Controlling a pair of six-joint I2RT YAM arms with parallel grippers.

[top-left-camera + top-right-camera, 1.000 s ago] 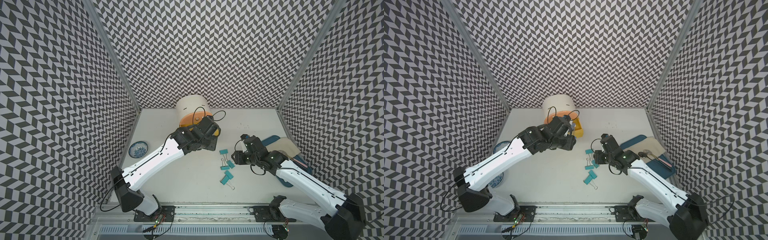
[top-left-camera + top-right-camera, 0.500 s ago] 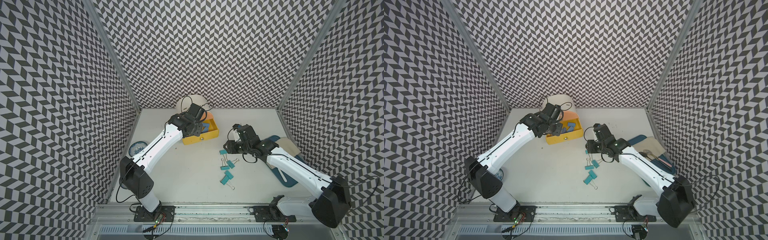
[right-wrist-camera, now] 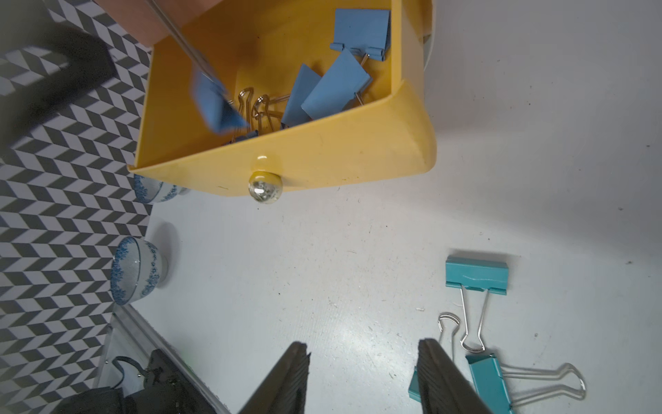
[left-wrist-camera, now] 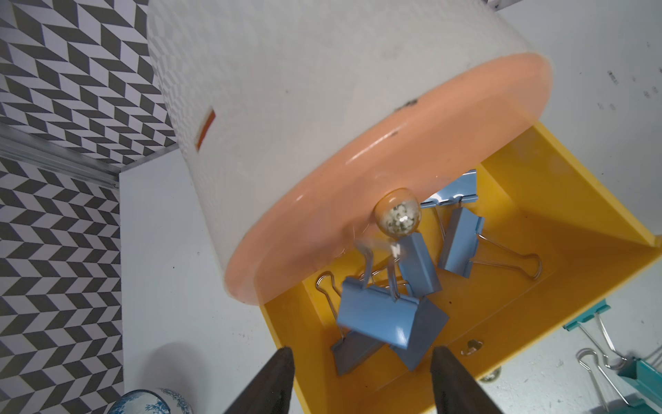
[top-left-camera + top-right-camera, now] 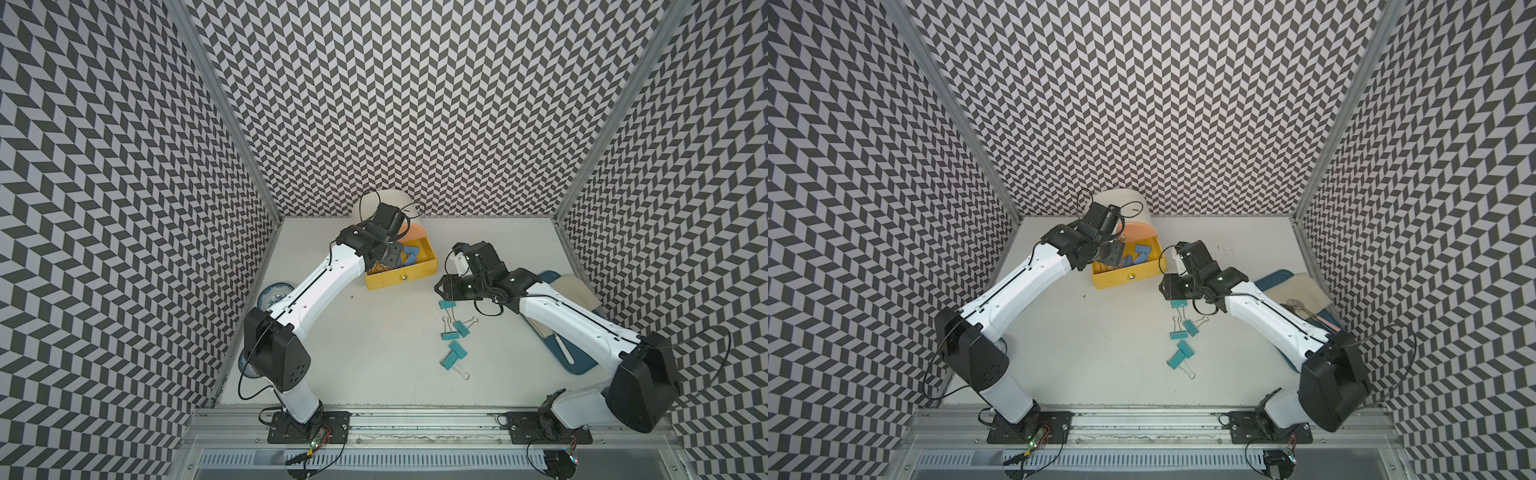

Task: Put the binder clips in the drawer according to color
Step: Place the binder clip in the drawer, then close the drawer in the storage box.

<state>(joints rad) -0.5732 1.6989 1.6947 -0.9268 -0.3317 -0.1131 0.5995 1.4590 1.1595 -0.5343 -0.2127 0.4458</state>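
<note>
Binder clips [image 4: 460, 247], blue, inside open yellow drawer [image 5: 401, 277]; teal clips [image 5: 458, 328] on table [image 5: 374, 353]

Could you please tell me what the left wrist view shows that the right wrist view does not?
Only the left wrist: the peach drawer's knob and the open left pincer. Only the right wrist: a second blue-and-white bowl and the open right pincer. Both: the yellow drawer holding blue binder clips, and teal binder clips on the table.

Chevron-patterned walls [image 5: 415, 104], white tabletop [image 5: 374, 353]
</note>
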